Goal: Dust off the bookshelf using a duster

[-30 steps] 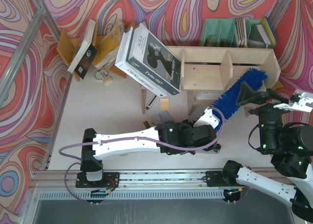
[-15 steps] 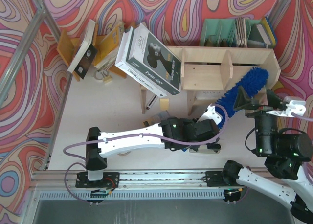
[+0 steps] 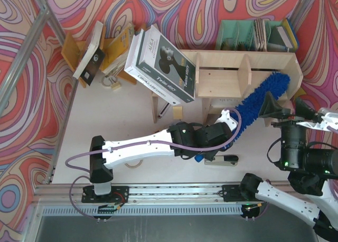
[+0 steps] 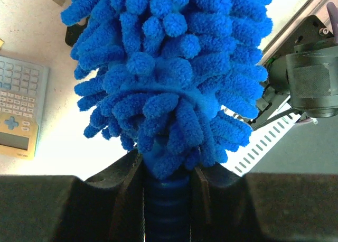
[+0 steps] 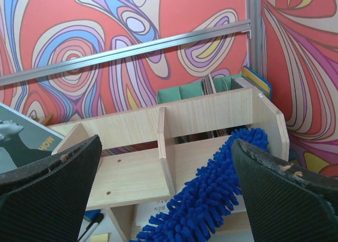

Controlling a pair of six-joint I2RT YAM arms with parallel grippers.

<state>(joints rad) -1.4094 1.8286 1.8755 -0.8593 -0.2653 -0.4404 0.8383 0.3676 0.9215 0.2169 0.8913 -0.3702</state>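
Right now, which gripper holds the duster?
The left gripper: its jaws are shut on the duster at its blue handle. The right gripper is wide open and empty, facing the bookshelf.

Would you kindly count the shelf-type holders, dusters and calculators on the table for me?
Holders: 3 (bookshelf, green file organizer, wooden book stand)
Blue duster: 1
Desk calculator: 1
Total: 5
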